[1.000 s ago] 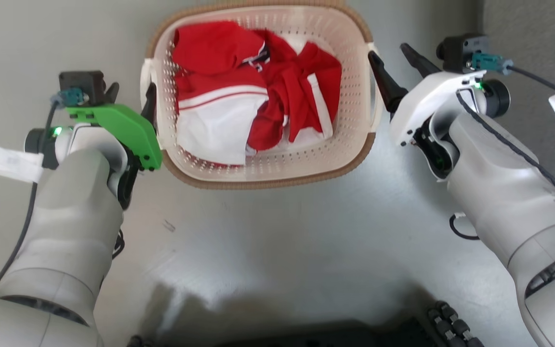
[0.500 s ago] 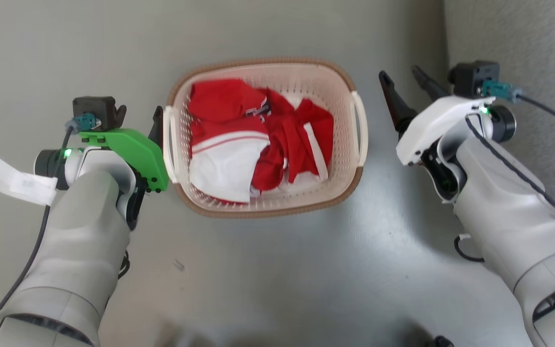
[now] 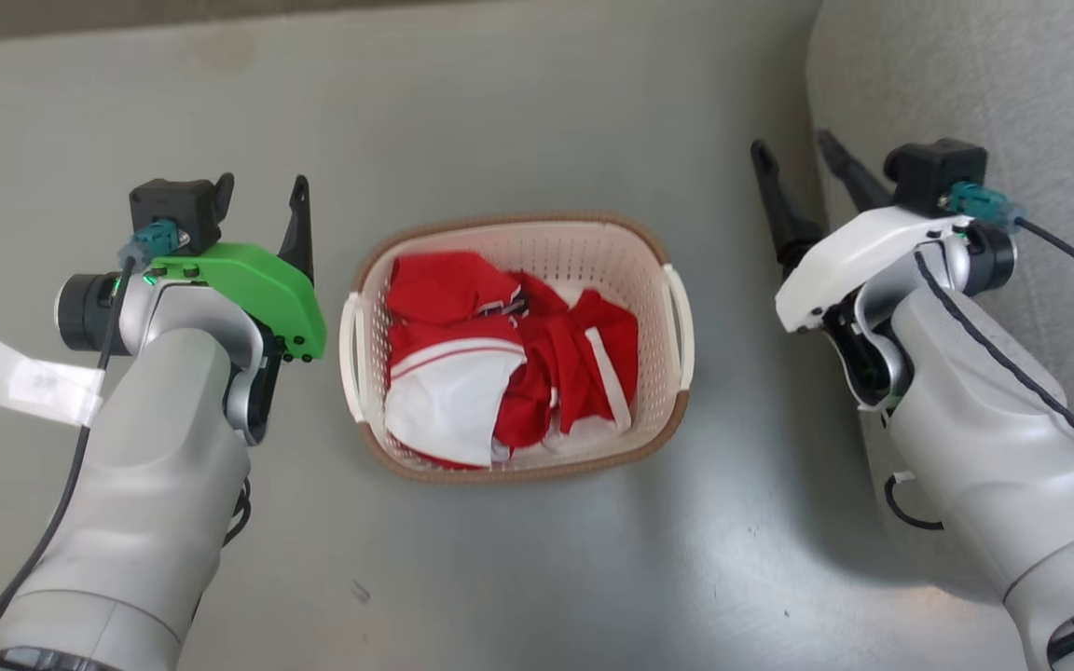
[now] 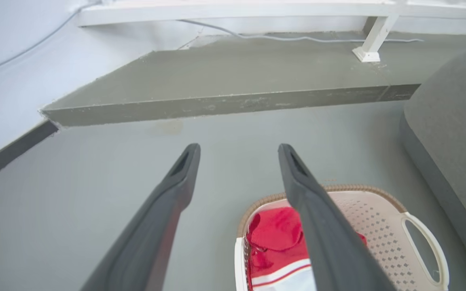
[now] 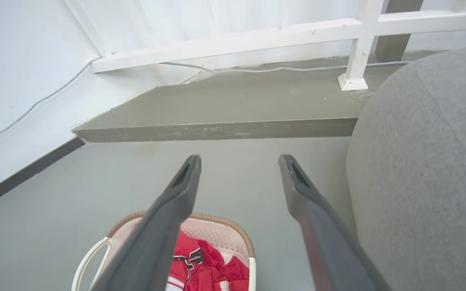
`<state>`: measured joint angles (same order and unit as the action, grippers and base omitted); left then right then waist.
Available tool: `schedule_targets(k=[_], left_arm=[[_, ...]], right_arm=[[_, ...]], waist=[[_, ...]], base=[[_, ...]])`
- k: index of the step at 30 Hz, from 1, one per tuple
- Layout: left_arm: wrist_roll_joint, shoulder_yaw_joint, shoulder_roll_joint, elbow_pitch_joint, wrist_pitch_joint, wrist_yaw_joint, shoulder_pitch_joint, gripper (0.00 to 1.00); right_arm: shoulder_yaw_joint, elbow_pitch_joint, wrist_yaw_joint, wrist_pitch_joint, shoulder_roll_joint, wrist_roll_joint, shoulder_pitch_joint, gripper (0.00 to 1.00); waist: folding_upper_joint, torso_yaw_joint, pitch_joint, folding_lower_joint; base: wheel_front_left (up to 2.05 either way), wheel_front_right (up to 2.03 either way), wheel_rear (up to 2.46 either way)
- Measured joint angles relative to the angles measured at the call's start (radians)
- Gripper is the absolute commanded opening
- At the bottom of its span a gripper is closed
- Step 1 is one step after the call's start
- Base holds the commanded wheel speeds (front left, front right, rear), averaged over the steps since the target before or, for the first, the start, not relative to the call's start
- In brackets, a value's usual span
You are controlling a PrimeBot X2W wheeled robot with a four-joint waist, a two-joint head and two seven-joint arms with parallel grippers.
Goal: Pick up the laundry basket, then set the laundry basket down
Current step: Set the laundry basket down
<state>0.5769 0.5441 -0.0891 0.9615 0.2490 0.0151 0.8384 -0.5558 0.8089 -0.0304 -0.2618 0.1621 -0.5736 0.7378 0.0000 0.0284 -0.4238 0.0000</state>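
Observation:
The laundry basket (image 3: 593, 253), cream-white and perforated with a brown rim, rests on the grey floor holding red and white clothes (image 3: 500, 363). My left gripper (image 3: 262, 186) is open to the basket's left, apart from its left handle (image 3: 348, 349), with nothing between its fingers. On the other side my right gripper (image 3: 791, 144) is open and clear of the right handle (image 3: 683, 321). In the left wrist view the left gripper (image 4: 238, 147) hangs to the left of the basket (image 4: 374, 210). The right wrist view has the right gripper (image 5: 239, 158) to the right of the basket.
A large grey cushion (image 3: 966, 84) bulges at the right, close beside my right arm. Beyond the basket a raised concrete step (image 4: 225, 105) crosses the floor, with a white railing post (image 5: 354, 60) and a cable on it. White walls close the left side.
The head camera has pulled back, so the basket looks smaller and lower. Both open grippers, earlier right against the basket's handles, now stand apart from it.

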Motion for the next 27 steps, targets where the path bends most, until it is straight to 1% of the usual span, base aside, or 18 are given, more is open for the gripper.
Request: schedule_targets(k=[3,9,11,14,18,19,24,27], left_arm=[[-0.022,-0.020,-0.007,-0.060,0.000,-0.026,-0.020,1.00],[-0.057,-0.051,-0.022,-0.173,0.003,-0.064,-0.075,1.00],[-0.065,-0.060,-0.026,-0.215,0.003,-0.074,-0.092,1.00],[-0.096,-0.072,-0.039,-0.274,0.003,-0.091,-0.125,1.00],[-0.116,-0.098,-0.058,-0.347,0.003,-0.103,-0.183,1.00],[-0.123,-0.104,-0.061,-0.376,0.003,-0.104,-0.219,1.00],[-0.146,-0.117,-0.062,-0.447,0.003,-0.112,-0.304,1.00],[-0.164,-0.122,-0.061,-0.488,0.003,-0.114,-0.352,1.00]], right_arm=[[0.024,-0.055,0.016,0.000,0.005,0.029,-0.017,1.00],[0.071,-0.155,0.051,0.000,0.010,0.062,-0.081,1.00],[0.082,-0.183,0.051,0.000,0.012,0.083,-0.104,1.00],[0.094,-0.225,0.060,0.000,0.011,0.099,-0.138,1.00],[0.111,-0.281,0.076,0.000,0.010,0.121,-0.180,1.00],[0.118,-0.303,0.078,0.000,0.010,0.140,-0.202,1.00],[0.140,-0.353,0.093,0.000,0.014,0.158,-0.273,1.00],[0.156,-0.379,0.095,0.000,0.018,0.162,-0.316,1.00]], waist=[[0.0000,0.002,0.031,0.0000],[0.0000,0.005,0.081,0.0000],[0.0001,0.005,0.094,0.0000],[0.0000,0.005,0.114,0.0000],[0.0000,0.008,0.139,0.0000],[0.0000,0.010,0.152,0.0000],[0.0000,0.014,0.186,0.0000],[0.0000,0.014,0.206,0.0000]], base=[[0.00,0.00,0.00],[0.00,0.00,0.00],[0.00,0.00,0.00],[0.00,0.00,0.00],[0.00,0.00,0.00],[0.00,0.00,0.00],[0.00,0.00,0.00],[0.00,0.00,0.00]])
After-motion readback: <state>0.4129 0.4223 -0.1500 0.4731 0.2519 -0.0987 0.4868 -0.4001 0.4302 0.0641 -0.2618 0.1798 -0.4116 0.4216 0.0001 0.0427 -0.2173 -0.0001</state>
